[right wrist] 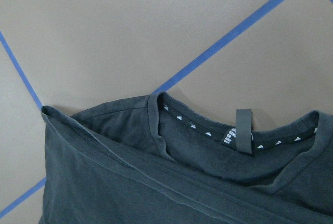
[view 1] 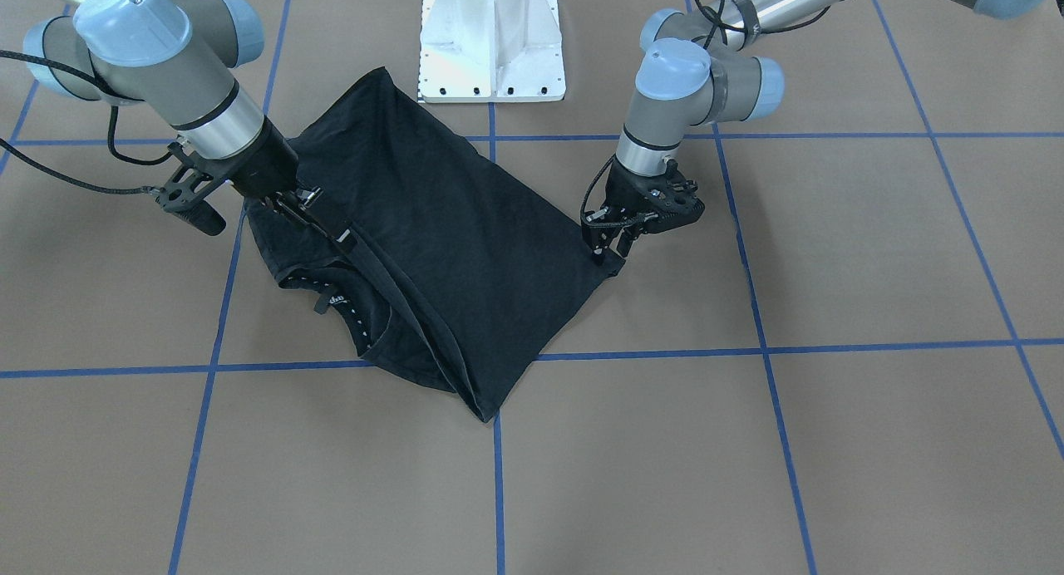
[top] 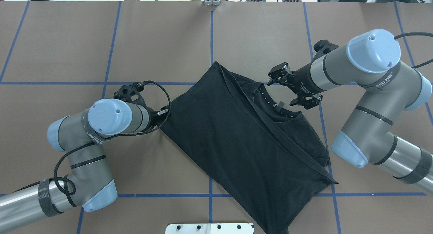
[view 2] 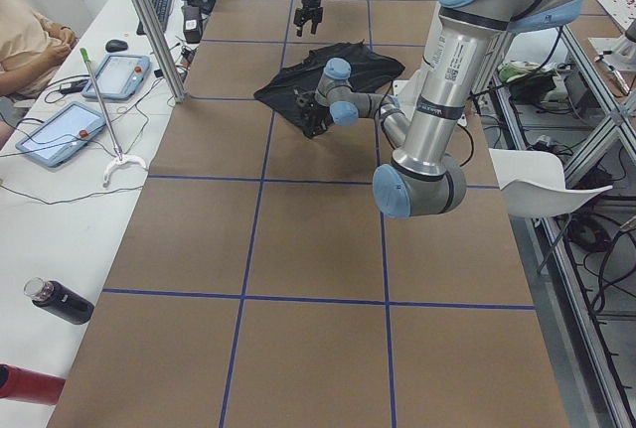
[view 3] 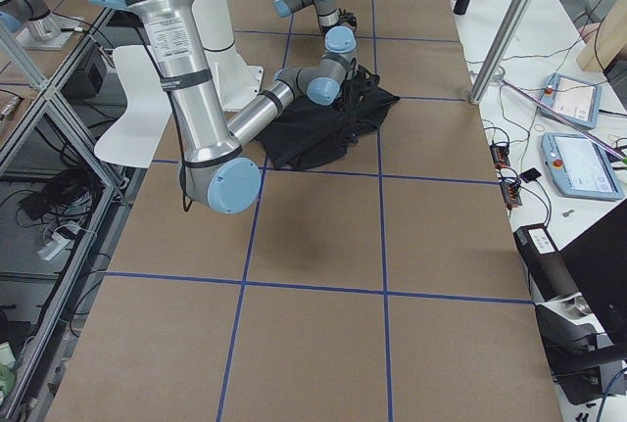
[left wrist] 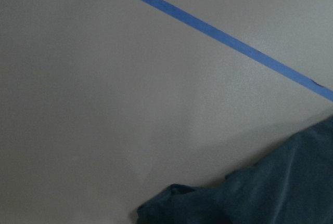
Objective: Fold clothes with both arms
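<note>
Since the T-shirt (view 1: 465, 226) is limp, edges beneath the jaws should suit pinching. The right gripper (top: 285, 92) gapes over the collar (right wrist: 197, 128); whether the left gripper (view 1: 609, 251) is closed cannot be told.

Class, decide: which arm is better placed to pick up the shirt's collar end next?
Probably right: the right tool hovers by the collar; the left tool sits at the opposite corner.

Flanking the white pedestal (view 1: 492, 51) with its row of dark screws, the left arm (top: 81, 149) and right arm (top: 368, 71) are silver-grey tubes with light blue domed joint caps. Black bands ring the links, white lettering marks the wrists, and black cable (top: 169, 100) trails along each. The left hand (view 1: 611, 249) and right hand (top: 287, 90) are black, skeletal.
</note>
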You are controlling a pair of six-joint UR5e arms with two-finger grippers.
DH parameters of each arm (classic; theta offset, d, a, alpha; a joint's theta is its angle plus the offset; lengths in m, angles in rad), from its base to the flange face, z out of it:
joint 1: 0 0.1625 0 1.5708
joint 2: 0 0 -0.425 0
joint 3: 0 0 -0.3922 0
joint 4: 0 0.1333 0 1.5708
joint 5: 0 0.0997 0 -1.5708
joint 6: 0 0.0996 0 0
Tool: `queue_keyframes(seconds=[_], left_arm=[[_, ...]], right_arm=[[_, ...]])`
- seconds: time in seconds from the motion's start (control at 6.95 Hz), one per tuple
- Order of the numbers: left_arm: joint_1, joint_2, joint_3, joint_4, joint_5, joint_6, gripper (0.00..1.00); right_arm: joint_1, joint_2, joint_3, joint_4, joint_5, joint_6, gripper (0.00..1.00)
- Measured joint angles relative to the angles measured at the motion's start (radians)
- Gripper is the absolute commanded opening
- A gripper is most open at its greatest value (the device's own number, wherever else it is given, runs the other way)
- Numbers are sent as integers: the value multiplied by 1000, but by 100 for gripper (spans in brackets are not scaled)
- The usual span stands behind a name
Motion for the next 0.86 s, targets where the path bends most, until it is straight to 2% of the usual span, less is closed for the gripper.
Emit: queue_keyframes(seconds=[0.29,0.43,0.58,0.86], left_arm=[[1,7,0,0,0,2,53],[1,8,1,0,0,3,49],[1,9,2,0,0,5,39],[1,10,7,-1,-1,4,33]], right_arm=[[-1,-3,-1,0,0,-2,100],[-1,-4,-1,0,1,-2,100],[-1,-6,-1,0,1,-2,100],[-3,-11,-1,0,4,-2,100]])
